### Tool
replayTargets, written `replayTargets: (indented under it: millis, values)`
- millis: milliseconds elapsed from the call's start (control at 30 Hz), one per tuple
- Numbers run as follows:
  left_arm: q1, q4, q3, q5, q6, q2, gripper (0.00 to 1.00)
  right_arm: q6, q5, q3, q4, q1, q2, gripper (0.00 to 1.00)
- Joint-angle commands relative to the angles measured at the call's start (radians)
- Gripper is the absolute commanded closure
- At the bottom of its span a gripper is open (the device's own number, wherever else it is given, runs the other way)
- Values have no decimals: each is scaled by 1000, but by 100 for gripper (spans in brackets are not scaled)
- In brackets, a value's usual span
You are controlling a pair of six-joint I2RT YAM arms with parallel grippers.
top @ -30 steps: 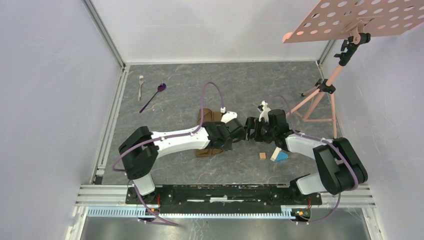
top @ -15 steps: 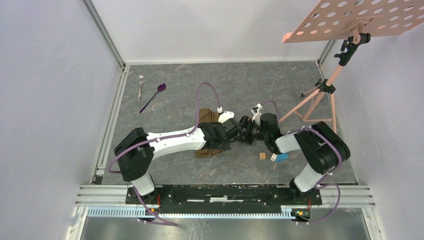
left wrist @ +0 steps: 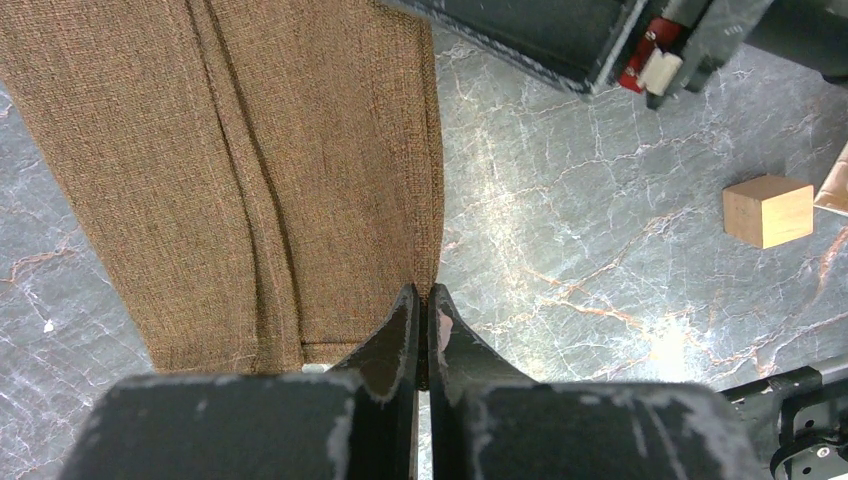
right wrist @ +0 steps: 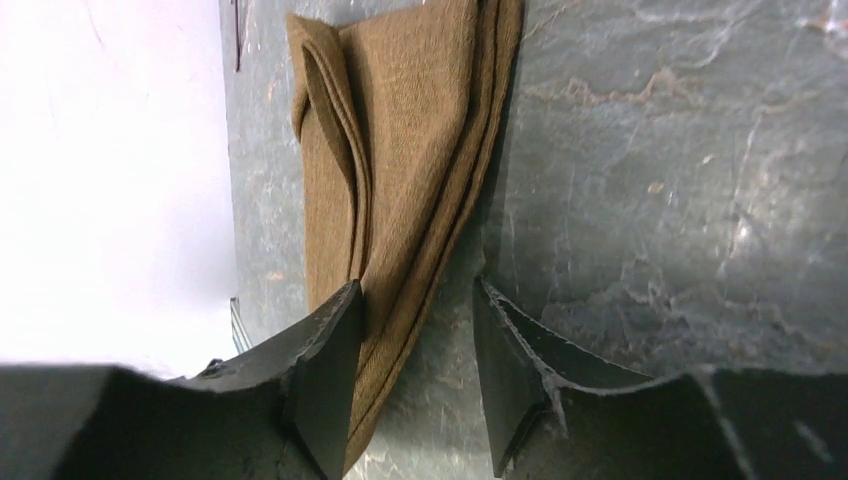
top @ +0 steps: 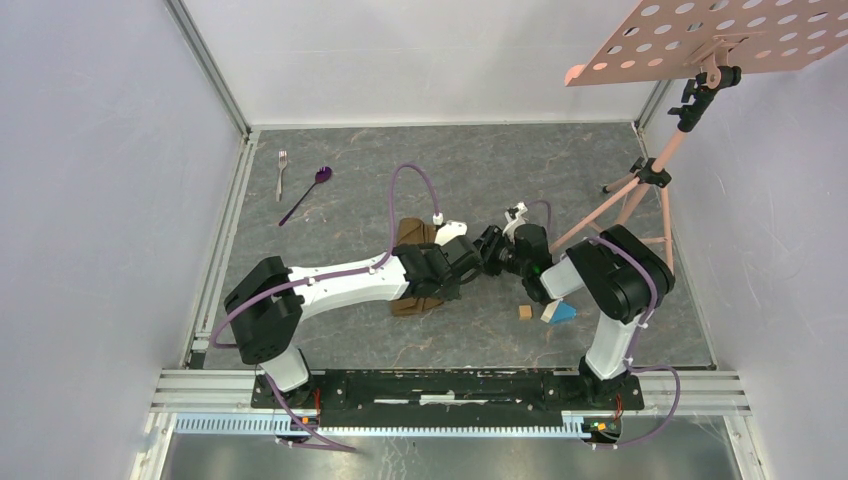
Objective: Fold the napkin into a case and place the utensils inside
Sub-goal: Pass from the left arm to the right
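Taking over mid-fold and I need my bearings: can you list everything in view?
Brown cloth napkin: one, brown, folded into a long strip, table centre.
Silver metal fork: one, silver, far left.
Purple-bowled spoon: one, purple with a dark handle, just right of the fork, not touching it.
Small wooden cube: one, tan, near side, right of the napkin.
Pale wedge block: one, cream, right of the cube.
Blue block: one, blue, next to the wedge.
Pink tripod stand: one, pink, far right, perforated plate on top.
Grey marbled table: one, grey.
Left gripper: shut on the napkin's edge.
Right gripper: open, straddling the napkin's edge.
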Motion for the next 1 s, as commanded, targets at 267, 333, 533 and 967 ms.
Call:
replayTargets:
  millis: [267,333,533,967]
  values:
    - [1,49,3,26,-41,-31,98,22,14,69,131,-1,92,70]
    - [2,61,13,65,-34,-25,97,15,-13,66,175,-3,103,97]
    - [45,83,16,200,-25,-124,47,-114,-89,53,143,-36,93,100]
    - [572,489,-190,605,-190,-142,75,-456,-181,279,-304,-64,106,100]
